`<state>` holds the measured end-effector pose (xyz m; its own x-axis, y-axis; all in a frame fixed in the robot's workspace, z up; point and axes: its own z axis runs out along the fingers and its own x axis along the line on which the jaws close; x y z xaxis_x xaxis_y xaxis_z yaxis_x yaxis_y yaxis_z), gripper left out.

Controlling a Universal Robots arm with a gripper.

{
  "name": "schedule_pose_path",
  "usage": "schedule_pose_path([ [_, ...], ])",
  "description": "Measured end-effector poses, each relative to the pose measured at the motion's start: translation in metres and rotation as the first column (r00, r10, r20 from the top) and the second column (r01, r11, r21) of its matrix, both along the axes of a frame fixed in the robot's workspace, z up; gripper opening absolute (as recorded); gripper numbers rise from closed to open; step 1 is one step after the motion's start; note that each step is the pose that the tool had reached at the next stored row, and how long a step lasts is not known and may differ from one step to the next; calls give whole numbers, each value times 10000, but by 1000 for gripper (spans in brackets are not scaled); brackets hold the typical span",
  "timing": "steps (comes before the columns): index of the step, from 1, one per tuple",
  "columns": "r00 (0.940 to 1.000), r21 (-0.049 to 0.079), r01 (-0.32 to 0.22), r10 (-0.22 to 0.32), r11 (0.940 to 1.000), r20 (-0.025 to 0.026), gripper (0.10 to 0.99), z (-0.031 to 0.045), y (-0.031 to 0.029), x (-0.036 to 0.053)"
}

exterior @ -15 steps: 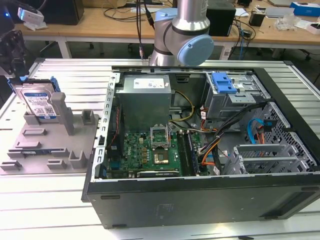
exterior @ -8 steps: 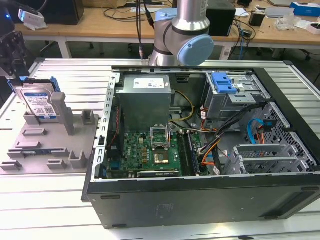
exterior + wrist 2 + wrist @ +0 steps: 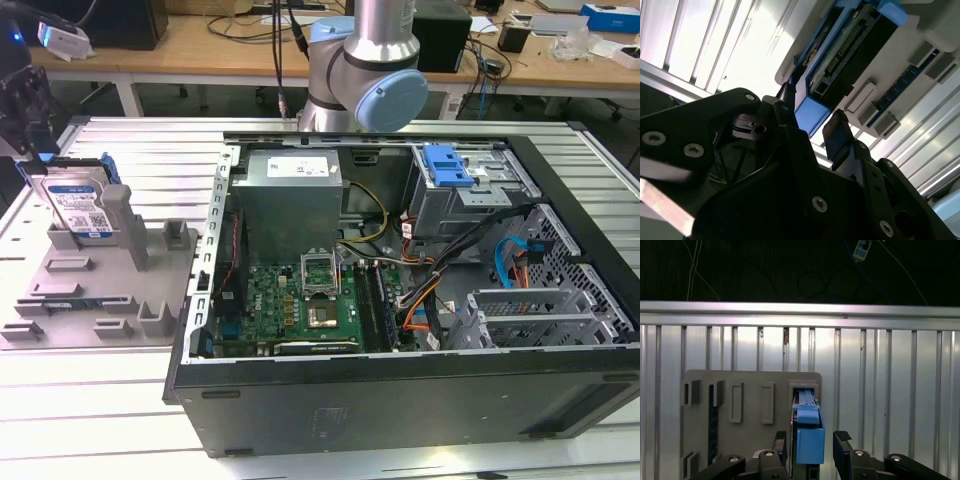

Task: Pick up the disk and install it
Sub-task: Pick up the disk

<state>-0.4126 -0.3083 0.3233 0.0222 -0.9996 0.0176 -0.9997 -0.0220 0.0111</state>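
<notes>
While the jaws stand apart astride the disk (image 3: 810,437), upright between them in its grey holder (image 3: 751,395) on the counter (image 3: 880,390), the pick-up seems in hand, calling for a square, centred closing.

Surface: ribbed silver table (image 3: 110,425), slatted.
At 9 o'clock, exterior view: grey moulded holder (image 3: 60,300), flat on slats.
Centre to 3 o'clock: open black computer case (image 3: 400,400), lying on its side, just beside holder.
</notes>
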Motion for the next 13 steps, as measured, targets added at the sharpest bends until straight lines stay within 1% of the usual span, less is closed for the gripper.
schedule_pose_path([
  [13, 10000, 0, 13, -13, 10000, 1, 498, -33, -14, 14],
])
